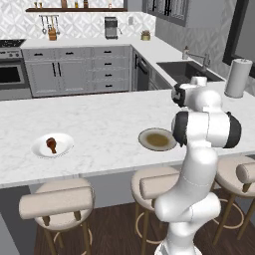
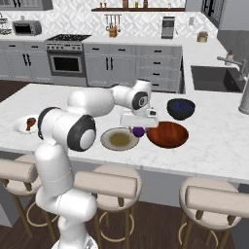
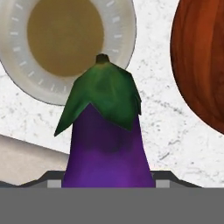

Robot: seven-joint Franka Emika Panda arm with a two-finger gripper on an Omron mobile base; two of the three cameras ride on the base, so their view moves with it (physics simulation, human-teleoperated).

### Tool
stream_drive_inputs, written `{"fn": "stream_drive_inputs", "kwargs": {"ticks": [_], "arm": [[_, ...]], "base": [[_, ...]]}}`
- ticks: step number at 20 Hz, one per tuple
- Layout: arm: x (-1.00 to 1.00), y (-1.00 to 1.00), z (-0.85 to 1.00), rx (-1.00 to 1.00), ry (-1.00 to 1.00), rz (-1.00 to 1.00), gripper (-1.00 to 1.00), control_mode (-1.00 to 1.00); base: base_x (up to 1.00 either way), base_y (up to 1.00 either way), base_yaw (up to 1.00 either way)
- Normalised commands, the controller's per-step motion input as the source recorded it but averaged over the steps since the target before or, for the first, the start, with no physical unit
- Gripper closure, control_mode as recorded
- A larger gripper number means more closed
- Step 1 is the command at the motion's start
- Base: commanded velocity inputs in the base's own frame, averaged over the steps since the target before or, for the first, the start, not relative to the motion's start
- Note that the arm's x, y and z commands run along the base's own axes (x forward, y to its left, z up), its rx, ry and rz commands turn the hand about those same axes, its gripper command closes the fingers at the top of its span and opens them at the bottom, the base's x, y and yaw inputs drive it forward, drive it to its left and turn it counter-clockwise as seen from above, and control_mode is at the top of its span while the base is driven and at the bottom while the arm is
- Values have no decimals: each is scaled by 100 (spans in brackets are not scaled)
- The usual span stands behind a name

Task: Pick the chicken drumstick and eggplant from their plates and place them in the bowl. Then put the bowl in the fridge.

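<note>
Between the pale grey-rimmed, tan-brown-centred plate [image 2: 119, 139] and the wide reddish-brown bowl [image 2: 168, 134], the glossy purple eggplant [image 3: 107, 144] is pinched by the gripper [image 2: 139, 127], lifted clear, apparently for transfer bowlward.

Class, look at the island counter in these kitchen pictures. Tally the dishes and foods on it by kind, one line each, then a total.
Plates: 2, a plain white round plate and a pale grey-rimmed plate with a tan-brown centre.
Bowls: 2, a wide reddish-brown bowl and a small dark navy bowl.
Foods: 2, a reddish-brown chicken drumstick and a glossy purple eggplant.
Total: 6
</note>
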Motion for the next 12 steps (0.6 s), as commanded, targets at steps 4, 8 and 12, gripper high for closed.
{"fn": "stream_drive_inputs", "kwargs": {"ticks": [4, 8, 12], "arm": [[14, -80, 0, 7, 2, 0, 100, -100], [36, -72, 0, 6, 2, 0, 100, -100], [51, -49, 0, 3, 5, 0, 100, -100]], "base": [[0, 0, 0], [0, 0, 0], [0, 0, 0]]}}
